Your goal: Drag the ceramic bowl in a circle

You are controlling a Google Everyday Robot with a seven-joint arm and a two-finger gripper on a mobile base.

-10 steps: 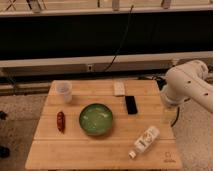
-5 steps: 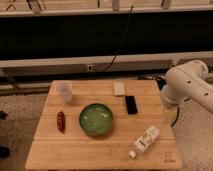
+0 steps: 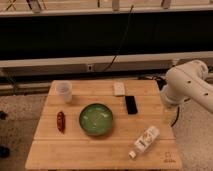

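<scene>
The ceramic bowl point(image 3: 95, 119) is round and glossy green with a paler inside. It sits upright near the middle of the wooden table point(image 3: 75, 152). The white robot arm point(image 3: 186, 86) is folded at the table's right edge, well to the right of the bowl and apart from it. My gripper does not show in this view; only the arm's bulky white segments are visible. Nothing touches the bowl.
A translucent plastic cup point(image 3: 64, 91) stands at the back left. A red-brown oblong item point(image 3: 60, 121) lies left of the bowl. A white block point(image 3: 119, 89) and a black phone point(image 3: 131, 104) lie behind and right of the bowl. A white bottle point(image 3: 144, 141) lies at the front right.
</scene>
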